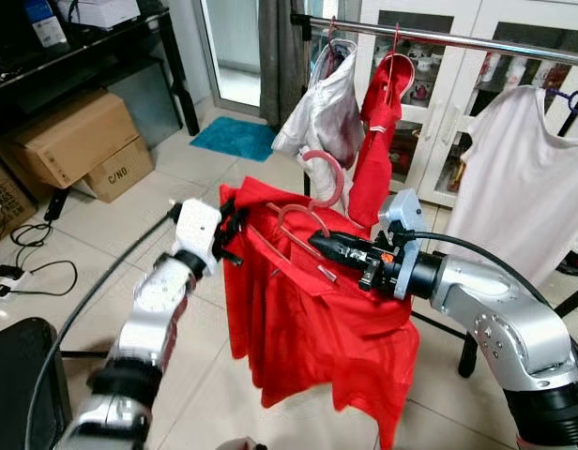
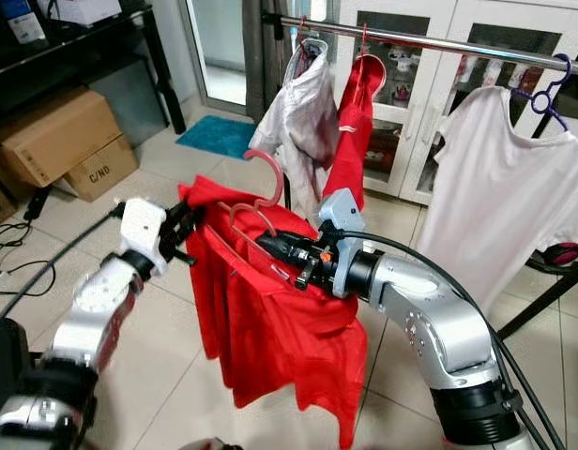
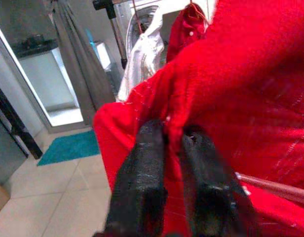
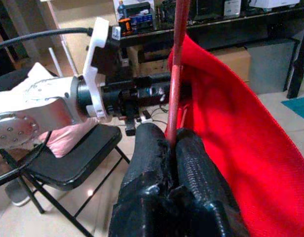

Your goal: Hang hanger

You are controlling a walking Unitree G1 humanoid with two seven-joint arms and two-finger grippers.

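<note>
My right gripper: clamped on the pink hanger at the base of its neck; hook curled upward above my fingers.
My left gripper: pinched shut on the red shirt at its shoulder edge; it held the cloth spread across the hanger.
Hanger: between my two arms, shoulders running left to right, low in front of me.
Rail: up and ahead of the hook, nearer my right arm; I judged a lift forward was needed.
Neighbours: white garment, red garment, white T-shirt hung there; a gap lay between the last two.
</note>
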